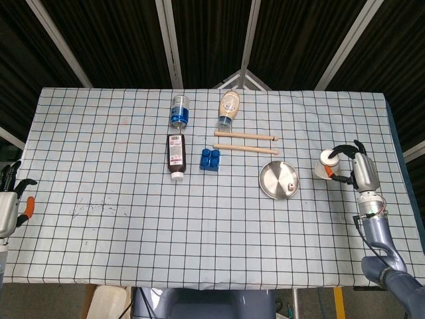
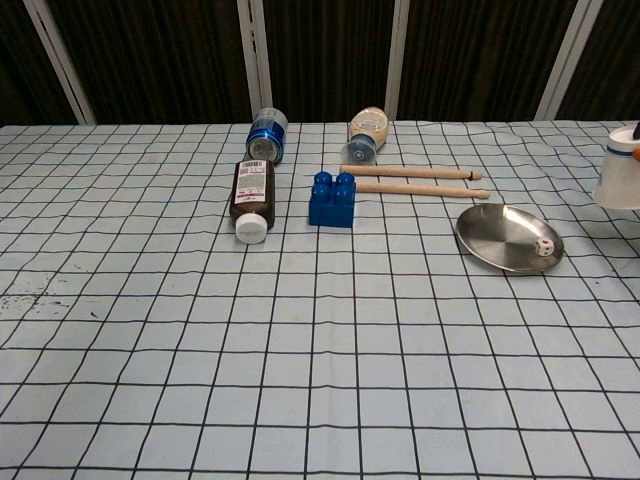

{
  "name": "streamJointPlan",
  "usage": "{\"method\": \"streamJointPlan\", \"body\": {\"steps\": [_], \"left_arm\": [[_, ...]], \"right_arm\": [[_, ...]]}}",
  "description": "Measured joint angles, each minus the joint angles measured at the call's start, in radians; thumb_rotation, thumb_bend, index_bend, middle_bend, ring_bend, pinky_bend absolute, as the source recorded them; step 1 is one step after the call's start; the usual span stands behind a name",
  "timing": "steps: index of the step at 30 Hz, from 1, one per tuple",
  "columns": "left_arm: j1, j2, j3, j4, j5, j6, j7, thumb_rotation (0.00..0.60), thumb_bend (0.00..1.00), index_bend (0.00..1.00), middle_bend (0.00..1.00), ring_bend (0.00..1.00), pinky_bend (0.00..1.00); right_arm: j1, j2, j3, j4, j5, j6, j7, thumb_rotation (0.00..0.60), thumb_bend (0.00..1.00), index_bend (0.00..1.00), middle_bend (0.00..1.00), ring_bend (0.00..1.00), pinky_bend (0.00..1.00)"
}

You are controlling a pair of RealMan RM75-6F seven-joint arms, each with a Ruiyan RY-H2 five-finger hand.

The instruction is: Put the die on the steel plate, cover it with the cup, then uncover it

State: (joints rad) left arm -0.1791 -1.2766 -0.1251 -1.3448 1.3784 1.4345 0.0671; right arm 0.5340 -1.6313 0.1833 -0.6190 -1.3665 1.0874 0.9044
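Observation:
The steel plate [image 1: 271, 178] [image 2: 492, 238] lies right of the table's middle. A small white die [image 1: 290, 185] [image 2: 544, 247] sits uncovered on its right side. The white cup [image 1: 326, 163] [image 2: 619, 176] with a blue band is held upside down above the cloth, well to the right of the plate. My right hand [image 1: 362, 171] is wrapped around the cup from its right, fingers curled over its top and side. In the chest view the hand is almost cut off at the right edge. My left hand [image 1: 8, 201] hangs beyond the table's left edge, fingers apart and holding nothing.
Behind the plate lie two wooden sticks [image 1: 244, 141] [image 2: 412, 180]. A blue brick [image 1: 210, 159] [image 2: 333, 198], a brown bottle [image 1: 176, 155] [image 2: 252, 200], a blue drink can and a beige bottle [image 1: 229, 108] lie near the middle back.

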Motion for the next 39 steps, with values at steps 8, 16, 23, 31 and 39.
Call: {"method": "streamJointPlan", "body": {"steps": [8,16,23,31,39], "left_arm": [[-0.001,-0.008,0.001,0.005,-0.01,-0.007,0.022,0.6,0.69,0.33,0.0,0.0,0.16],[0.003,-0.007,0.001,0.006,-0.01,-0.003,0.023,0.6,0.69,0.34,0.0,0.0,0.16],[0.003,-0.007,0.002,0.005,-0.008,-0.004,0.024,0.6,0.69,0.34,0.0,0.0,0.16],[-0.002,-0.008,0.002,0.01,-0.008,-0.015,0.015,0.6,0.69,0.34,0.0,0.0,0.16],[-0.004,0.002,0.014,0.004,0.02,-0.015,-0.021,0.6,0.69,0.33,0.0,0.0,0.16]], "right_arm": [[0.031,-0.077,-0.014,0.138,-0.02,-0.055,0.067,0.6,0.19,0.38,0.41,0.23,0.0],[0.052,-0.114,-0.031,0.212,-0.03,-0.141,0.116,0.6,0.04,0.22,0.25,0.16,0.0],[0.056,-0.112,-0.038,0.225,-0.035,-0.171,0.13,0.6,0.02,0.17,0.16,0.12,0.0],[0.023,-0.038,-0.059,0.17,-0.063,-0.103,0.124,0.6,0.02,0.15,0.15,0.11,0.0],[-0.077,0.118,-0.091,-0.091,-0.098,0.073,-0.006,0.6,0.02,0.15,0.15,0.11,0.0]]}}
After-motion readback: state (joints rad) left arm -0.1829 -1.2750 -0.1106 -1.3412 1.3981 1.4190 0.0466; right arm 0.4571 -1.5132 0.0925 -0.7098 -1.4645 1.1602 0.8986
